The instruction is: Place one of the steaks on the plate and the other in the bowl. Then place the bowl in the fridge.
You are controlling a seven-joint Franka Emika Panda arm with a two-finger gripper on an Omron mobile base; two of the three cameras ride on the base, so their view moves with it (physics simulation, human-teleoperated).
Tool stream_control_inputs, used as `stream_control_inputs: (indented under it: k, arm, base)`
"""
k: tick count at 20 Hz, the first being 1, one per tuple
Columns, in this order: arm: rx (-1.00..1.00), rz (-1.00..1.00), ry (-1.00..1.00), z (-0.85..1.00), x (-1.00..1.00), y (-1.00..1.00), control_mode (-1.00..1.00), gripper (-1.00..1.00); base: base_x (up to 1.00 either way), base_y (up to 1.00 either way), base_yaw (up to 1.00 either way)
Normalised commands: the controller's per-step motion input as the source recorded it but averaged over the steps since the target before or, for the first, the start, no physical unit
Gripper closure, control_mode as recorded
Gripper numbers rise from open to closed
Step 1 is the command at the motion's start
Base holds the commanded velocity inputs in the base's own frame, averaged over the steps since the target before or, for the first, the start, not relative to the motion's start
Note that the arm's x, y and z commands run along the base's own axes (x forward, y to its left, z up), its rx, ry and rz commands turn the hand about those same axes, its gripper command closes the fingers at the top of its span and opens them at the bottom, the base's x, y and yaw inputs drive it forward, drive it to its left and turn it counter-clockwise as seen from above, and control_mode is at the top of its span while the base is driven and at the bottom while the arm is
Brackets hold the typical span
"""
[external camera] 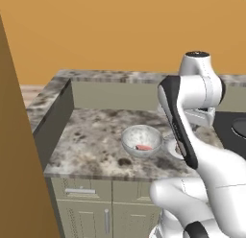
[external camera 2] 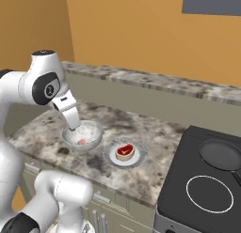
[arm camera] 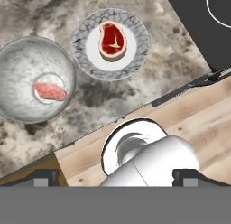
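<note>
Marbled counter, pink steak lying flat in bowl

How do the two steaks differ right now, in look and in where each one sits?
The round steak is deep red with a white mark and a tan edge; the elongated steak is plain pale pink. The round steak lies on the flat plate, while the elongated steak lies at the bottom of the deep bowl. The round one looks thicker and broader; the elongated one is slimmer. Both are raw and rest free of the gripper, on dishes standing side by side on the counter.

No legible text or labels.
</note>
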Motion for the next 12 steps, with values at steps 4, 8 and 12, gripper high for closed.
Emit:
stream_control_inputs:
  k: [4,8,12]
  arm:
    - [0.18,0.6,0.01,-0.29,0.95,-0.26,-1.0,-1.0]
    - [-0.03,0.48,0.11,-0.91,0.93,-0.4,-1.0,-1.0]
    - [-0.04,0.27,0.06,-0.81,1.0,-0.53,-1.0,-1.0]
  base:
    - [0.0,0.0,0.0]
    - [0.0,0.0,0.0]
    - [0.0,0.0,0.0]
